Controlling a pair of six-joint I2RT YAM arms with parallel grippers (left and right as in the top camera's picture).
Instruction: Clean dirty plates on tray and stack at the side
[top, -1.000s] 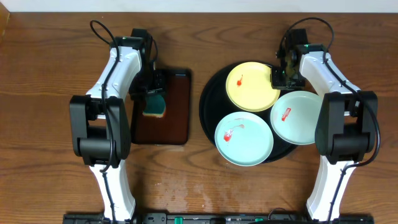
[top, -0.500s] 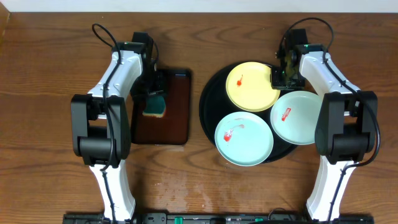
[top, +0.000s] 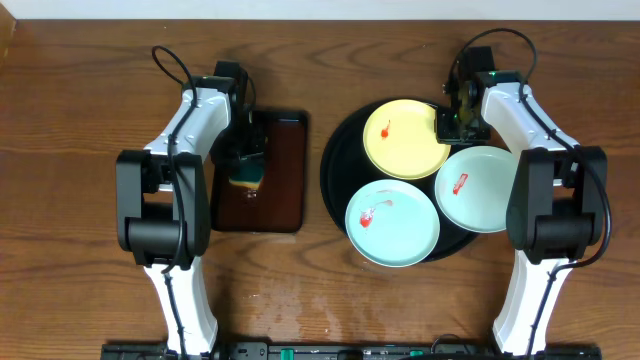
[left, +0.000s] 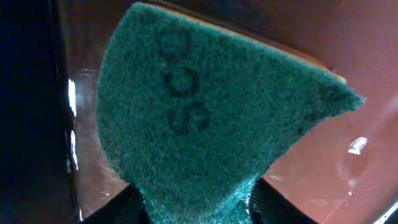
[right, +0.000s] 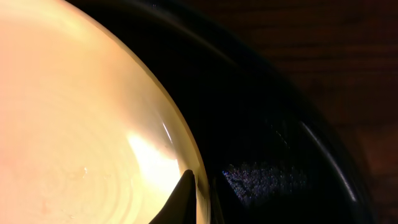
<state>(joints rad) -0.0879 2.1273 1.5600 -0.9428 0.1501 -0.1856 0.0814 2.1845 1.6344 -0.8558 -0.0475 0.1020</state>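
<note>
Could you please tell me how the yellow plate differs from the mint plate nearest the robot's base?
The yellow plate is pale yellow; the front mint plate is pale mint. The yellow plate carries one small red spot, the front mint plate a larger curly red smear. The right gripper straddles the yellow plate's rim; no gripper is at the front mint plate. Both are round, glossy, on the black tray.

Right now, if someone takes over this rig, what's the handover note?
Left gripper: closing on the green scouring sponge, over the rectangular dark-brown tray.
Right gripper: tips either side of the pale yellow round plate rim; clamp unclear.
It and two pale mint plates sit on the round black tray, each red-smeared.
Done: none cleaned or stacked.
Left: wipe three, stack beside tray.
</note>
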